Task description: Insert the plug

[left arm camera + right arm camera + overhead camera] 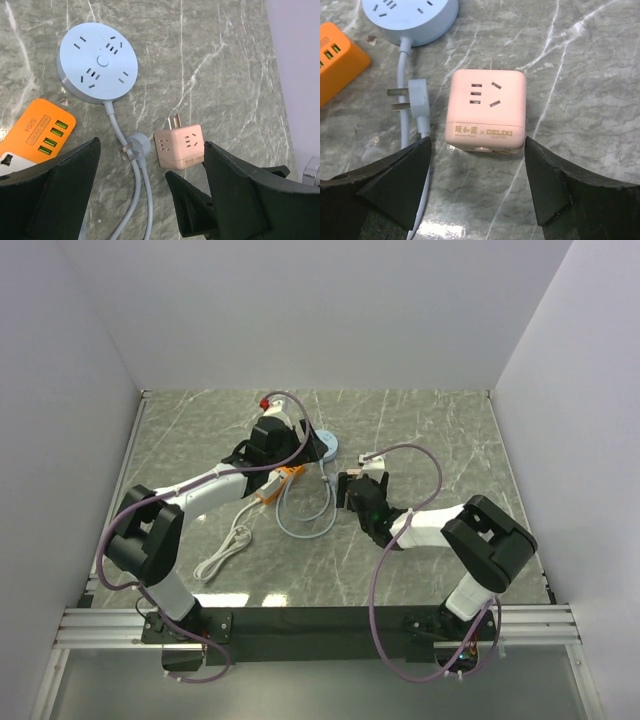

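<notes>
Left pincer (pixel 150 145) and right pincer (pixel 477 142) spread, empty. Blue plug (pixel 415 97) lies just beside the pink cube (pixel 485 110); round socket (pixel 98 62) and orange strip (pixel 42 130) near.

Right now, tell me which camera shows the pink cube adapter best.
The right wrist view: the pink cube adapter fills the centre, sockets and printed label facing the camera. The left wrist view shows it smaller and angled, prongs visible at its top. In the top view I cannot make it out.

Plug cord (pixel 404 125) partly out of frame
</notes>
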Motion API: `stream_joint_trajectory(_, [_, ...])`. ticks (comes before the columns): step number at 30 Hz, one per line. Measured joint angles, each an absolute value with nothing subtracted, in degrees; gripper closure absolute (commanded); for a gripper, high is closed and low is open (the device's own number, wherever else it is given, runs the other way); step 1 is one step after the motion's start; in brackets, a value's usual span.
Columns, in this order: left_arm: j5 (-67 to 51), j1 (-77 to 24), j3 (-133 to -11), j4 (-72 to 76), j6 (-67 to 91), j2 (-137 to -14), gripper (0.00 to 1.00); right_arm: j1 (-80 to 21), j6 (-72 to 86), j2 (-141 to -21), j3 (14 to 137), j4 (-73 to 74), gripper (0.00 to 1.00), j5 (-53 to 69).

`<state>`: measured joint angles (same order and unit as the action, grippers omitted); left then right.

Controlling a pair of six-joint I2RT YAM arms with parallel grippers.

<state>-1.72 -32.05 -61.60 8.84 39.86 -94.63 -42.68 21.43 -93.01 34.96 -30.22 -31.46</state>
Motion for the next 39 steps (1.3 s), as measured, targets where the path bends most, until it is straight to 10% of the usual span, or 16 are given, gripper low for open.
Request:
stream_joint_trajectory(18, [-3.03, -31.31, -60.86, 9.65, 39.83, -94.59, 0.10, -41.19, 22.00, -97.76, 37.85, -30.35, 0.24, -31.51])
stream_joint_trajectory(25, [-3.57, -31.07, -60.86, 10.04, 39.83, -94.59, 0.10, -41.04, 21.85, -99.20, 39.05, -30.89, 0.51, -31.90])
stream_joint_trajectory(39, [-5.74, -27.09, -56.14, 11.90, 36.97, -88.66, 0.11, -39.00, 14.50, -81.41, 47.46, -8.62, 0.58, -22.92])
